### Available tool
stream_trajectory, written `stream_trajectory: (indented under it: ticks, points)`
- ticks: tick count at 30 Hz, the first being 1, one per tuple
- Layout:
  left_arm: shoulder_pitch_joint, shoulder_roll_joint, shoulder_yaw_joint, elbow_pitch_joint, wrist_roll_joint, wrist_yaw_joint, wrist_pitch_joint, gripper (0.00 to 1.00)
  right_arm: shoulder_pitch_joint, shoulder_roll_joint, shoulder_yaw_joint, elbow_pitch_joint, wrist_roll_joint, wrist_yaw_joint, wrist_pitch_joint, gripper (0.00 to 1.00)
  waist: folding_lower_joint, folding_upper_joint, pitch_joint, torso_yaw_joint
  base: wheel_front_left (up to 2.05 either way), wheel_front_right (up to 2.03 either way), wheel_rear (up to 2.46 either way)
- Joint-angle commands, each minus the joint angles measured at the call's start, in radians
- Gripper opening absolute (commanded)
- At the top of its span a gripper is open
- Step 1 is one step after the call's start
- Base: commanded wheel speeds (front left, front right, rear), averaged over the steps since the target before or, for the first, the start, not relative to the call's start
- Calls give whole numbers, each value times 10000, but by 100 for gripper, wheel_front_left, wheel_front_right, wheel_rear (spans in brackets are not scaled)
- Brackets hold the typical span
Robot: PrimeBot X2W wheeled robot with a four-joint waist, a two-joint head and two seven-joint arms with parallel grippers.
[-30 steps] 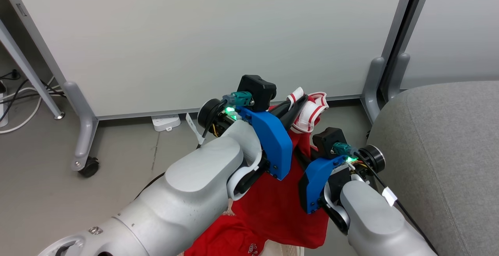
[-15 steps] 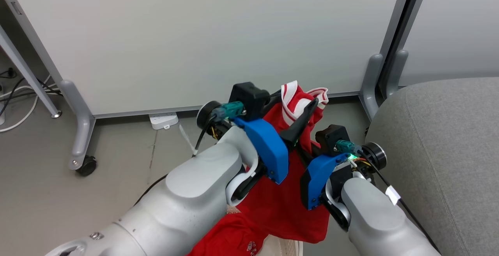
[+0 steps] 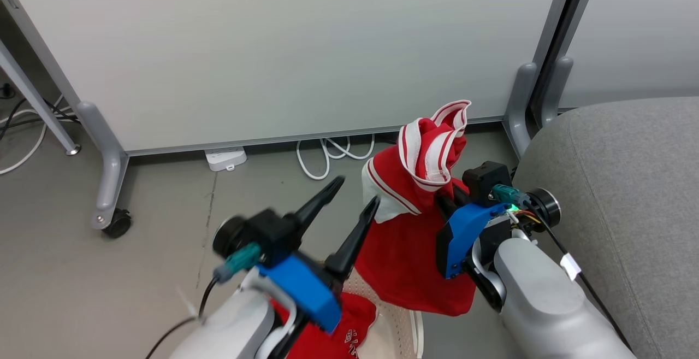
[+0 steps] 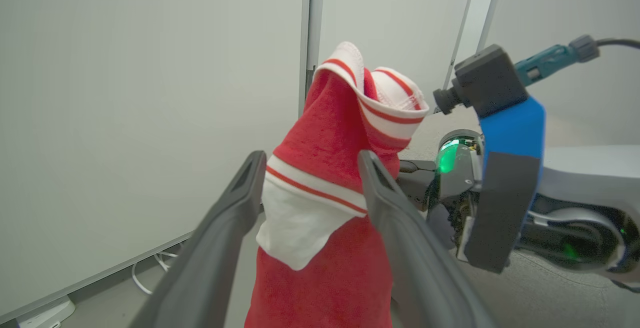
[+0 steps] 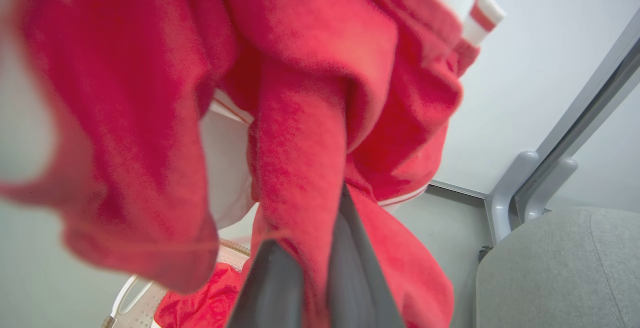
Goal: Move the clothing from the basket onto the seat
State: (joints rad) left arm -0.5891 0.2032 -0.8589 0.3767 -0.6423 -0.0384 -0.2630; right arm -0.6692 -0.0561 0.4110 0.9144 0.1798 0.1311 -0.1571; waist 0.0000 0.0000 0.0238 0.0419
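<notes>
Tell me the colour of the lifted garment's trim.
The trim is white with red stripes; left wrist view.

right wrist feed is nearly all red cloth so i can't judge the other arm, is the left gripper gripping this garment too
Observer: No. The left gripper has its jaws wide apart with nothing clamped; the lifted garment hangs just beyond their tips.
Operator: ok, is its hem over the seat yet
Observer: Not yet. The hem hangs to the robot's left of the seat, near the basket.
Operator: that red bit in the basket, separate piece
Observer: Yes, a second garment lies there, showing a small white printed mark.
</notes>
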Motion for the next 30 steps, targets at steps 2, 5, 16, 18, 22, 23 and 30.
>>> stream_trajectory:
  ticks: [2, 5, 16, 18, 22, 23, 30]
  points:
    - [805, 83, 563, -250, 456, -95, -31, 100, 21, -60, -79, -152, -115, -7, 32, 0, 0, 0, 58, 9, 0, 0, 0]
    - [1607, 65, 1330, -501, 1104, -238, -32, 100, 127, -135, -203, -310, -184, -7, 103, 0, 0, 0, 114, 38, 0, 0, 0]
    - [3737, -579, 3986, -1105, 2595, -703, -34, 100, 644, -204, -593, -936, -476, -7, 418, 0, 0, 0, 90, 150, 0, 0, 0]
    - [3817, -671, 4124, -1089, 2780, -781, -34, 100, 724, -198, -647, -1022, -495, -7, 473, 0, 0, 0, 64, 183, 0, 0, 0]
    - [3897, -793, 4294, -1017, 3042, -863, -34, 100, 865, -175, -750, -1204, -553, -7, 577, 0, 0, 0, 16, 225, 0, 0, 0]
    - [3918, -827, 4319, -975, 3056, -867, -34, 100, 899, -170, -764, -1238, -561, -7, 585, 0, 0, 0, 6, 229, 0, 0, 0]
    - [3880, -920, 4357, -792, 3204, -927, -34, 100, 1048, -130, -814, -1490, -571, -7, 716, 0, 0, 0, 29, 69, 0, 0, 0]
